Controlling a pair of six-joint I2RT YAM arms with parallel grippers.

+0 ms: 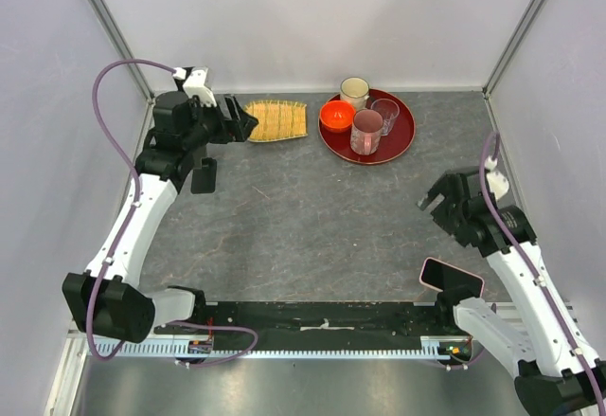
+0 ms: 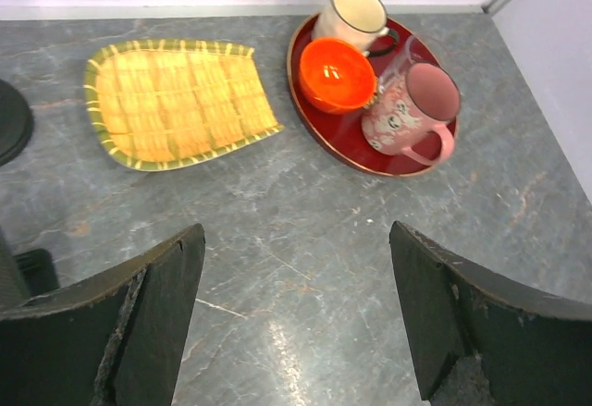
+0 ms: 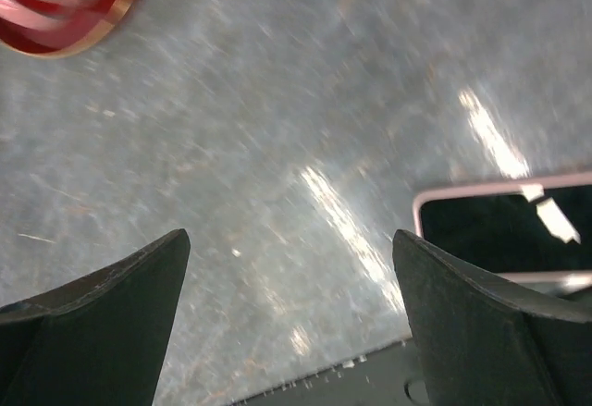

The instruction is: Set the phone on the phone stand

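Grey stone-look table (image 1: 312, 217): mostly bare in the middle, with the task's things at opposite sides.
Phone (image 1: 453, 277): dark screen, pink rim. It lies at the near edge beside my right arm's lower link. The right wrist view shows one corner of it (image 3: 504, 230), just off my right-hand finger.
Phone stand (image 1: 203, 175): I take the small black upright piece under my left forearm for it, though I can't be sure from above. It sits well apart from the phone and nothing rests on it.
Right pincer (image 1: 431, 198): released, fingers spread wide with only table between them (image 3: 289, 239). It hovers near the phone but is not over it.
Left pincer (image 1: 237, 117): also released and holding nothing (image 2: 296, 230). It hangs by the woven yellow mat (image 1: 276, 120).
Bystanders: a red tray (image 1: 407, 127) of cups at the far side, clear of either route.
Step in hand: as I judge it, the reach for the phone. It is not yet grasped.
Next move calls for: shifting my right pincer back toward the near edge until the fingers straddle the phone's long sides, then coming down and clamping.
Watch: the phone is flat and thin, so my fingertips could slide off the rim. The carry to the stand crosses the whole table.
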